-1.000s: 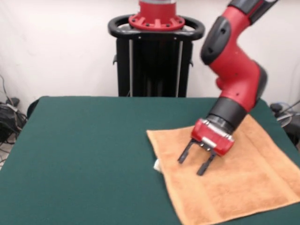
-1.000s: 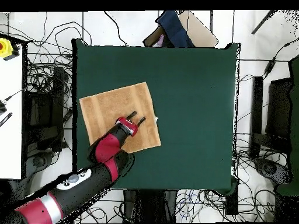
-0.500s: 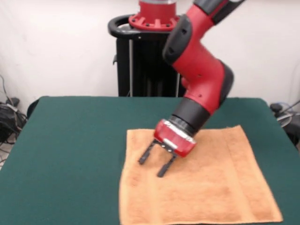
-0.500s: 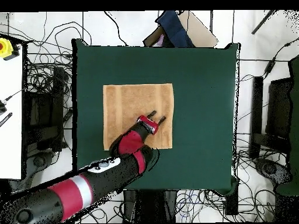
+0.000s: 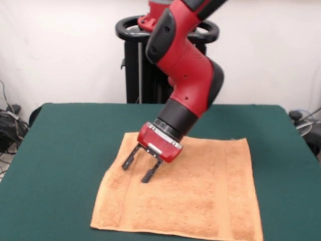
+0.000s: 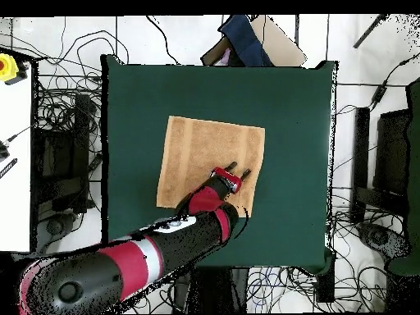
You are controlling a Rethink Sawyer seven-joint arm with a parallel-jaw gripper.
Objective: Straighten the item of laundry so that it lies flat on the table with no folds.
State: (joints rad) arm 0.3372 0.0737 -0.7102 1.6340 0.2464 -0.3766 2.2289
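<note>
Towel (image 5: 200,196) lies spread on the counter (image 5: 65,150); gripper (image 5: 140,169), fingers wide and empty, should press lightly, drag slowly.

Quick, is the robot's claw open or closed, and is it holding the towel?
Gripper: open, fingers spread apart with nothing between them, tips down at the towel, not holding it.

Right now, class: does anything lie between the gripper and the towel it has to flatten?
Nothing visible does. The open gripper is right over the orange-tan towel, which lies spread on the green table.
</note>
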